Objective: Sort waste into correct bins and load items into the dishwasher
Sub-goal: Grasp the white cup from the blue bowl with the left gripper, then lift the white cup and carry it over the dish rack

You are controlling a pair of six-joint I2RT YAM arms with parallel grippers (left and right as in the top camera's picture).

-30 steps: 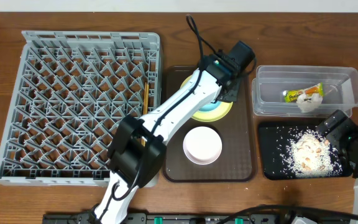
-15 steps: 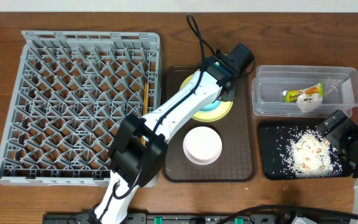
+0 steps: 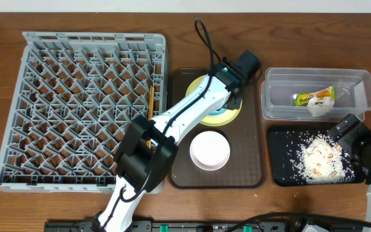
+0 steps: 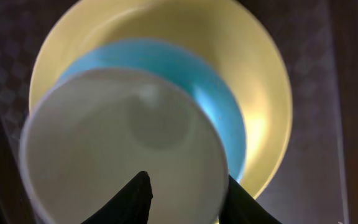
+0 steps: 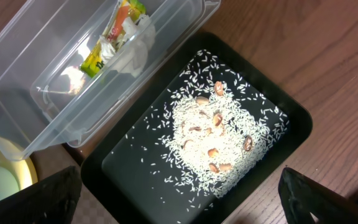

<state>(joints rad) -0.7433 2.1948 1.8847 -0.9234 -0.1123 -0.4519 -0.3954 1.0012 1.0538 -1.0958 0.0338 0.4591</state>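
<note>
In the left wrist view a white cup (image 4: pixel 104 149) fills the view, above the light blue bowl (image 4: pixel 185 68) on the yellow-green plate (image 4: pixel 253 62). My left gripper (image 4: pixel 188 199) straddles the cup's rim, one finger inside and one outside. Its jaws are part open, with a gap between the inner finger and the wall. From overhead the left gripper (image 3: pixel 234 96) hides the cup. My right gripper (image 5: pixel 185 199) is open above the black tray (image 5: pixel 135 174) of rice and scraps (image 5: pixel 210 137). The clear tub (image 5: pixel 30 74) holds the wrapper (image 5: pixel 107 46) and tissue (image 5: pixel 135 53).
The grey dish rack (image 3: pixel 76 109) fills the left, with chopsticks (image 3: pixel 152 96) along its right edge. A white bowl (image 3: pixel 209 149) sits on the brown tray (image 3: pixel 250 161), in front of the plate (image 3: pixel 195 87). The clear tub (image 3: pixel 359 84) and black tray (image 3: pixel 282 167) stand at the right.
My left wrist has shifted slightly over the plate and bowl. The right arm and everything else have stayed put.
</note>
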